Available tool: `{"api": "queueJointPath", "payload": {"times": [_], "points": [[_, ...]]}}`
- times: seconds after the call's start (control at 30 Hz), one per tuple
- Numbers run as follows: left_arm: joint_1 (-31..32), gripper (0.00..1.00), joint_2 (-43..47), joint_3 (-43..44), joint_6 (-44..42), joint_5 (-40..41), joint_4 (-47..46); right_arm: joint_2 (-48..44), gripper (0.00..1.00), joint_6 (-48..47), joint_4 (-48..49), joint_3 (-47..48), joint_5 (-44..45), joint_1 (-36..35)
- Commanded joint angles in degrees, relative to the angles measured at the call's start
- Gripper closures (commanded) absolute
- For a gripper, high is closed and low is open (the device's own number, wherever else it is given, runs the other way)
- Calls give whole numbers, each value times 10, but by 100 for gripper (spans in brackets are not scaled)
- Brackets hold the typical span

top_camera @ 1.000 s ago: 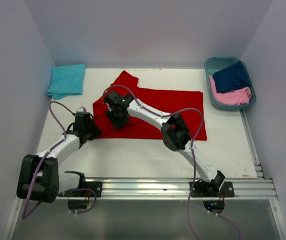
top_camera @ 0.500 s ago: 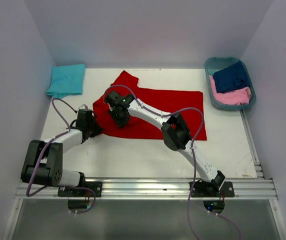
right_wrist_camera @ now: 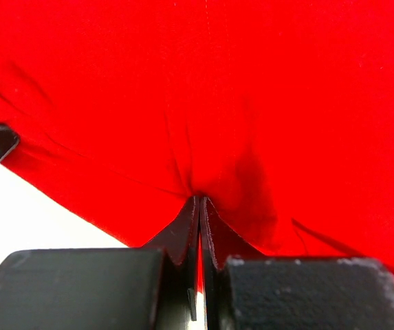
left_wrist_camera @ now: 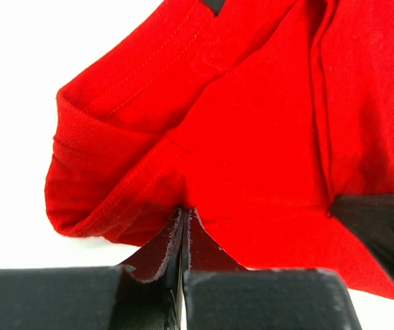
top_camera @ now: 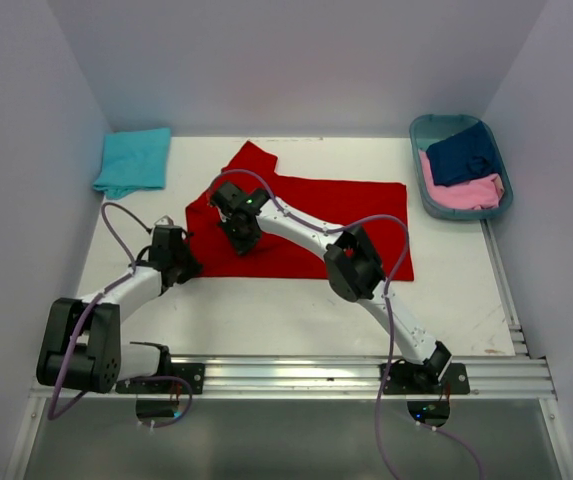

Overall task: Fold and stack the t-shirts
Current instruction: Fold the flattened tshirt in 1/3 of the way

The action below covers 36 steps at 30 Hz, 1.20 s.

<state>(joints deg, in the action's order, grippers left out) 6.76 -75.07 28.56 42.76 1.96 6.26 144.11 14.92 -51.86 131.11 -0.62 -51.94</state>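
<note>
Both our jaws have closed since a second ago: our left gripper [left_wrist_camera: 183,216] pinches the red t-shirt [top_camera: 346,205] at its near-left edge, and our right gripper [right_wrist_camera: 199,203] pinches cloth farther in. The shirt lies spread on the table [top_camera: 266,300]. We judge the shirt is being straightened; next we should draw the cloth flat and let go.

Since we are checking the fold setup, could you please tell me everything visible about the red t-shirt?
The red t-shirt is plain, soft cloth with stitched hems, spread mostly flat on the white table, one sleeve pointing toward the far edge. The left gripper pinches its near-left corner; the right gripper pinches cloth just inside that. Both are shut on it.
</note>
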Motion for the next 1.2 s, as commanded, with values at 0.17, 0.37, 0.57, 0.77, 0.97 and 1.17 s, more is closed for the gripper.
{"api": "queueJointPath", "payload": {"times": [0.17, 0.37, 0.57, 0.77, 0.97, 1.17], "points": [[-5, 100, 24, -37, -23, 16, 74, -92, 100, 5, 11, -5, 19, 10], [-4, 100, 25, -41, -27, 16, 74, -117, 100, 13, 18, 0, 69, 41], [-4, 100, 24, -39, -29, 16, 75, -89, 100, 25, -12, 21, 116, 66], [-5, 100, 20, -37, -31, 15, 74, -78, 100, 44, -22, 9, 149, 70], [-5, 100, 54, -39, -37, 0, 67, -124, 79, 67, 14, -80, 202, 70], [-4, 99, 203, -1, -57, 30, 92, -298, 18, 93, 83, -273, 288, 74]]}}
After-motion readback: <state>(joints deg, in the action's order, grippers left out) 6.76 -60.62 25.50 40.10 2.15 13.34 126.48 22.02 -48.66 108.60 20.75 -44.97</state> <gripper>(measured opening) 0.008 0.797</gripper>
